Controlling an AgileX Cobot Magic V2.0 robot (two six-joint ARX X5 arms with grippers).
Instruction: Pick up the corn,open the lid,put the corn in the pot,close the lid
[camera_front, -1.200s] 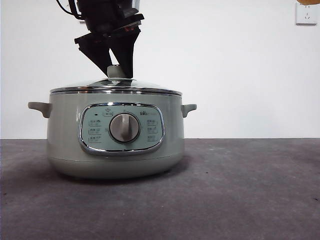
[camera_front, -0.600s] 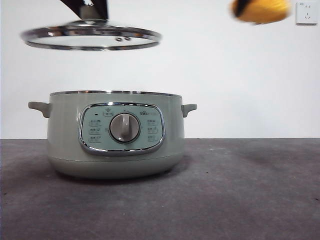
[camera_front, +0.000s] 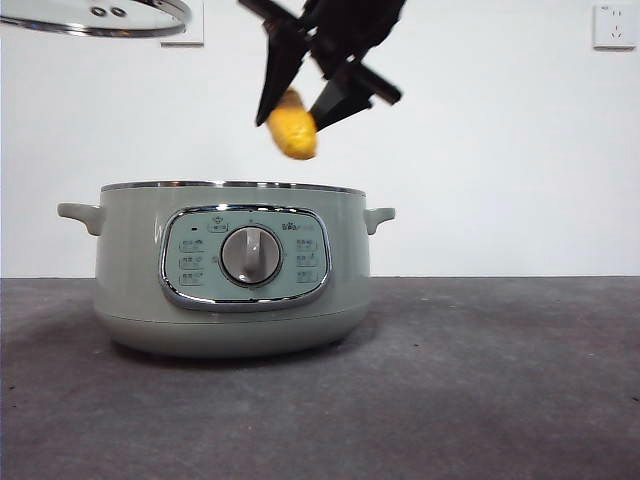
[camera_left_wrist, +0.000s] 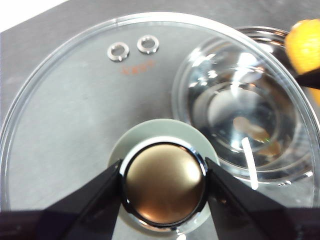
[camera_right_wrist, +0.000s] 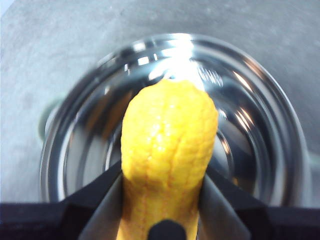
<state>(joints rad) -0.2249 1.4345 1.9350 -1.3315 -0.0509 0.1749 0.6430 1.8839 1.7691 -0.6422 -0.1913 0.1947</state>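
The pot (camera_front: 230, 268) sits open on the dark grey table (camera_front: 500, 380), its control panel and silver dial (camera_front: 250, 255) facing the front camera; the steel inner bowl (camera_right_wrist: 260, 125) shows bare and shiny from above. The right gripper (camera_front: 305, 100) hangs over the pot's mouth, above the rim and towards its right half, jaws clamped on the corn (camera_front: 292, 125); the cob juts out beyond the black tips, tilted down toward the bowl, clear of the rim. The left gripper (camera_left_wrist: 162, 185) holds the glass lid (camera_front: 95, 17) high up at the top left corner of the front view, off to the side of the pot; its jaws pinch the lid's knob (camera_left_wrist: 164, 184) from both sides, and two small steam vents (camera_left_wrist: 133, 48) show in the glass. A white wall socket (camera_front: 613, 26) sits on the wall at the far right.
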